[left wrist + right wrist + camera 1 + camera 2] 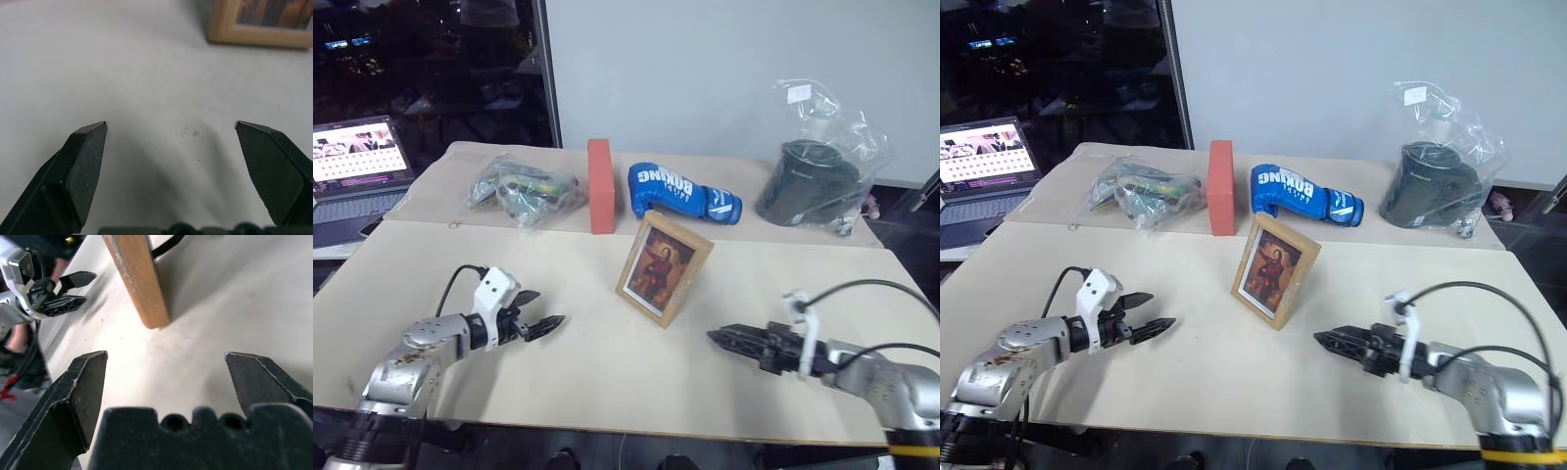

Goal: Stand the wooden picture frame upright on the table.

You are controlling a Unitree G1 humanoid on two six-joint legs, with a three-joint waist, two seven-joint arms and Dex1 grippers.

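The wooden picture frame (pixel 664 266) stands upright near the middle of the pale table (pixel 607 382), its dark reddish portrait facing me and leaning back a little. My left gripper (pixel 548 325) hovers low over the table to the frame's left, open and holding nothing. My right gripper (pixel 717 337) sits to the frame's right and nearer to me, open and apart from it. In the right wrist view the frame's light-wood edge (pixel 139 281) stands beyond the wide-spread fingertips (pixel 90 377), with the left gripper (pixel 80 289) farther off. The left wrist view has the frame's bottom corner (pixel 259 35) ahead.
Along the table's far side lie a clear bag of items (pixel 522 191), an upright red-orange block (pixel 599 186), a blue boxing glove (pixel 680 193) and a dark object in a plastic bag (pixel 813 181). An open laptop (pixel 352 171) sits off the left edge.
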